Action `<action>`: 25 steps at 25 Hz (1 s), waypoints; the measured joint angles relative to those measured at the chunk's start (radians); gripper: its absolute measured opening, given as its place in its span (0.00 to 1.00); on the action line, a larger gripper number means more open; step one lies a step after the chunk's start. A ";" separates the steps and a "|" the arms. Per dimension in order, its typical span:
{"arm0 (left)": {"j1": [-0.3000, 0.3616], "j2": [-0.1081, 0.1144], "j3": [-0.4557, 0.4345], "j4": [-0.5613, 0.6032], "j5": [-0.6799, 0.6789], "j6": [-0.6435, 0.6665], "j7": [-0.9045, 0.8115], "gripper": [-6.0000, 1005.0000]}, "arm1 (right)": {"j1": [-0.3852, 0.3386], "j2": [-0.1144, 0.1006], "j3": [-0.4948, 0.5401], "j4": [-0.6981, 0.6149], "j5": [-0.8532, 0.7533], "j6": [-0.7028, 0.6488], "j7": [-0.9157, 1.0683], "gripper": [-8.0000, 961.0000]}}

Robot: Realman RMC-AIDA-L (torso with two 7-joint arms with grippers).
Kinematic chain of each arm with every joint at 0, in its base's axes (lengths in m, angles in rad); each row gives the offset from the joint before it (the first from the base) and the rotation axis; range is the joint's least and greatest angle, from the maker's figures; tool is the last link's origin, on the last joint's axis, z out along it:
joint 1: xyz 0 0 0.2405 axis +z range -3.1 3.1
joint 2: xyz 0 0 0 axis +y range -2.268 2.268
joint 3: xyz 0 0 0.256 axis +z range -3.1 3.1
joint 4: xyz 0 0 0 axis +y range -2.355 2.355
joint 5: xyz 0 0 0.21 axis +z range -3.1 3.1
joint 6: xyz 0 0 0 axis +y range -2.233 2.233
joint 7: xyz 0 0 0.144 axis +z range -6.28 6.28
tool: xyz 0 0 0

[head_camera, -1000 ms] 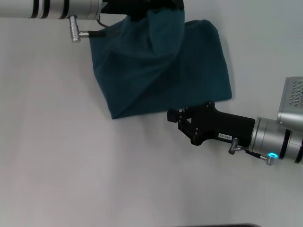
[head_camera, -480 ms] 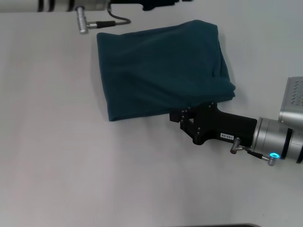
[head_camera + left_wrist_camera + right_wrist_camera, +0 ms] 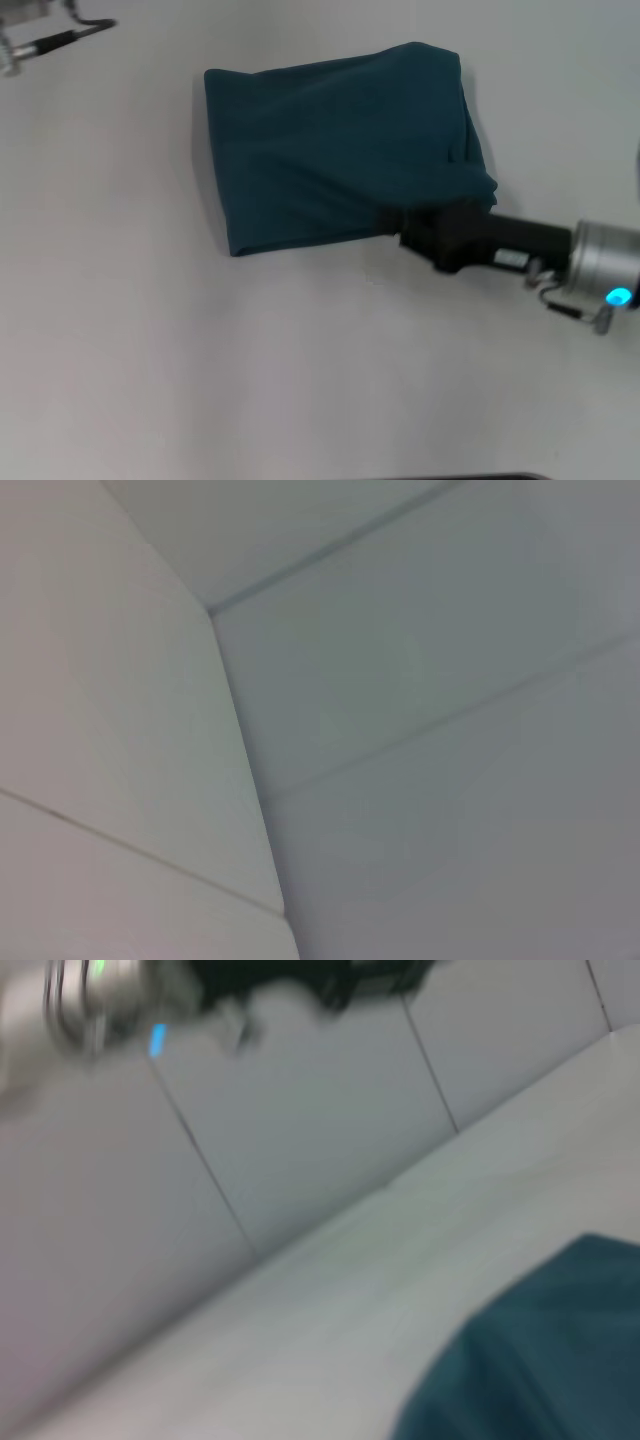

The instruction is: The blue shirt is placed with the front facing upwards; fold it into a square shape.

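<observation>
One shirt [image 3: 340, 150] lies folded near the table's [image 3: 150, 360] far edge. My right gripper [image 3: 392, 222] touches its near-right corner, fingers hidden; nudging could undo the fold.

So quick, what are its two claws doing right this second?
Left gripper: out of the head view; only its arm's cable shows at the far left edge.
Right gripper: at the blue shirt's near edge; jaws hidden, cannot tell.
</observation>
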State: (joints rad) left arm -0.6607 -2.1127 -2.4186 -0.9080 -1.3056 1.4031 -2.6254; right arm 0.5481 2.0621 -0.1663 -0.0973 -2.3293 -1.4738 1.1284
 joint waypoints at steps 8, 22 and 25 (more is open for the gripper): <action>0.062 0.009 -0.048 0.004 -0.001 0.013 0.042 0.87 | 0.064 -0.031 -0.058 -0.384 0.027 -0.378 0.586 0.23; 0.105 0.006 -0.051 -0.004 -0.001 0.036 0.089 0.90 | 0.181 -0.297 -0.319 -0.520 0.036 -0.270 1.400 0.62; 0.113 0.008 -0.056 -0.004 -0.001 0.048 0.099 0.90 | 0.196 -0.298 -0.352 -0.521 0.036 -0.212 1.473 0.70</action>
State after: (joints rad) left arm -0.5473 -2.1048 -2.4741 -0.9124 -1.3070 1.4507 -2.5268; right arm 0.7441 1.7638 -0.5180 -0.6179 -2.2937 -1.6854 2.6016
